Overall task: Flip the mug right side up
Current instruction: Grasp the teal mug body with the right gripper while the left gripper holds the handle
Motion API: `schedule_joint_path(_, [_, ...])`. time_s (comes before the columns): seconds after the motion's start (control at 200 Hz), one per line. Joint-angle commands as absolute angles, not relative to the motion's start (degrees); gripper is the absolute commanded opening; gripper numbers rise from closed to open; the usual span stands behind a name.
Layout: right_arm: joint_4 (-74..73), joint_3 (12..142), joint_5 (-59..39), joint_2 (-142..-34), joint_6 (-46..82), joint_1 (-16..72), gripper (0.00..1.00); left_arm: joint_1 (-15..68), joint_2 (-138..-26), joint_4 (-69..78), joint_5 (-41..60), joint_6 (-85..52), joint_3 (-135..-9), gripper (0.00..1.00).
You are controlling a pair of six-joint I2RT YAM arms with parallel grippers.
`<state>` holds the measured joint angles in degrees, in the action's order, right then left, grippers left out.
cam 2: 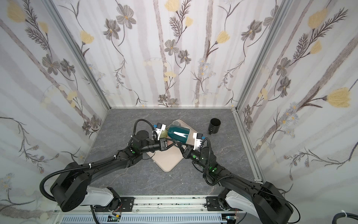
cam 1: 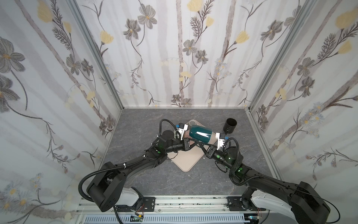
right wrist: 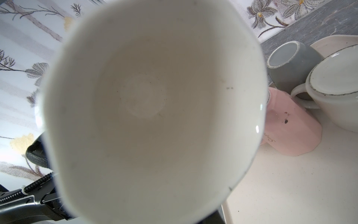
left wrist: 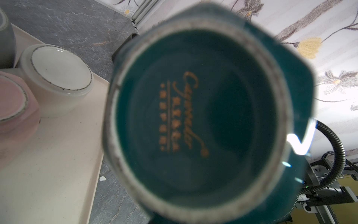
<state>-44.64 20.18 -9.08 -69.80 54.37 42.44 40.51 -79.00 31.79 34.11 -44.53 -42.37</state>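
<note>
Two tools meet at the near side of one mug above the tray. The left tool [cam 1: 194,143] is closed and carries the teal mug [cam 1: 200,134] at its tip, though the mug's body hides the spot where the fingers pinch. The right tool [cam 1: 202,147] reaches in from the opposite side to the same near side. I cannot tell whether it is open or closed, since the mug covers its fingers in every view.

The mug lies on its side, lifted clear of the tray [cam 1: 186,161], with its base toward the left arm and its mouth toward the right arm. Its teal bottom with gold lettering fills the left wrist view, and its pale inside fills the right wrist view.

On the tray beside it, three more mugs stand upside down, close together: a white mug [right wrist: 339,87], a pink mug [right wrist: 290,126] with faceted sides, and a grey mug [right wrist: 290,64]. The white mug's handle shows in front of the grey one.

The tray is pale and square, set corner-on upon the grey marbled desk [cam 1: 135,174]. A black cup [cam 1: 230,126] stands upright on the desk beyond the tray's right corner, near the right wall and apart from the tray.
</note>
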Motion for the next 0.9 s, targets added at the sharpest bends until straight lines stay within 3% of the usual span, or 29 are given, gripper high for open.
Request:
schedule_joint_path(0.0, [-50.18,21.01,-11.52,-70.35,54.92,42.82,0.0,40.69,-78.1,35.2,35.88,-41.75,-42.29,0.0])
schedule_joint_path(0.44, [-51.25,20.82,-11.3,-70.4,54.84,43.17,0.0,40.69,-76.65,33.86,33.87,-40.87,-41.41,0.0])
schedule_joint_path(0.54, [-51.24,20.7,-10.95,-70.41,54.95,43.34,0.0,40.66,-76.34,33.15,32.86,-40.9,-41.31,0.4])
schedule_joint_path(0.699, [-46.88,20.87,-6.55,-70.95,56.49,43.35,0.0,40.63,-74.26,31.44,29.57,-39.65,-40.32,0.85])
schedule_joint_path(0.899, [-44.82,20.3,-2.43,-72.5,58.0,43.35,0.0,40.68,-70.02,28.86,24.28,-37.14,-38.5,0.98])
